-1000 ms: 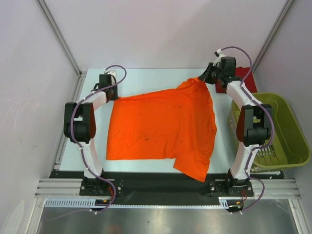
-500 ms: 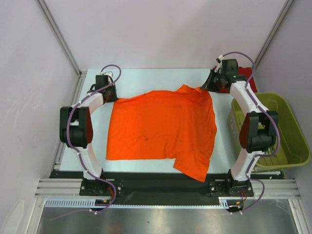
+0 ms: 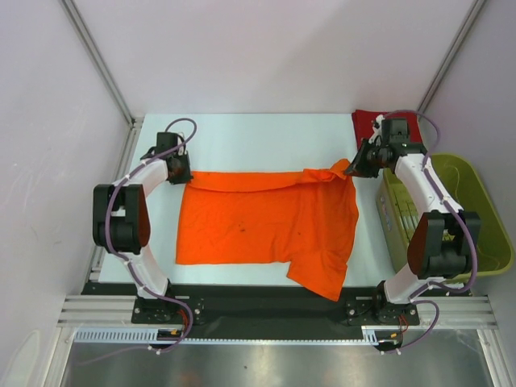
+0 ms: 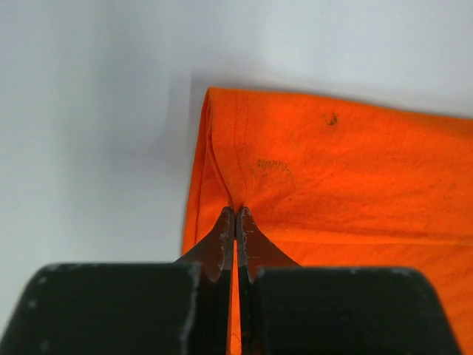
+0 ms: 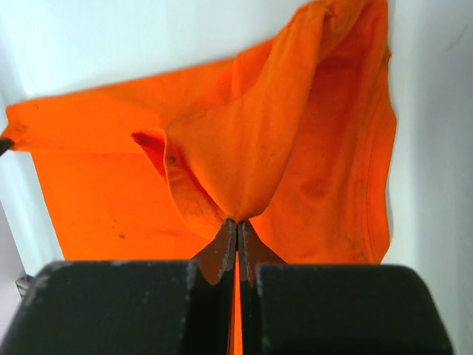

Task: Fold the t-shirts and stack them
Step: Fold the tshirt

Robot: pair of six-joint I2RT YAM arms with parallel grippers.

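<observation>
We have the orange shirt (image 3: pixel 266 222) by its far edge, one pinch at each end. The left gripper (image 3: pixel 184 173) is pressed together on the corner farthest from the basket (image 3: pixel 484 201). The right gripper (image 3: pixel 352 168) is pressed together on a bunched peak of cloth at the corner just beside the basket's far end.

The shirt lies spread on the table (image 3: pixel 258 137) to the left of the basket. Its long axis runs straight away from the basket, and one sleeve trails off toward the near end on the basket side. A narrow band along the held edge looks doubled over already. The red shirt (image 3: pixel 364 122) sits beyond the basket's far corner, behind the right gripper and partly hidden by that arm.

What matters for us next is that the held edge runs parallel to the near hem, with the whole body of the shirt between the two. Each arm is at its own corner, so neither is nearer. We judge that both must carry the edge toward the hem together. The basket-side corner is puckered and lifted, so that end may land crooked.
</observation>
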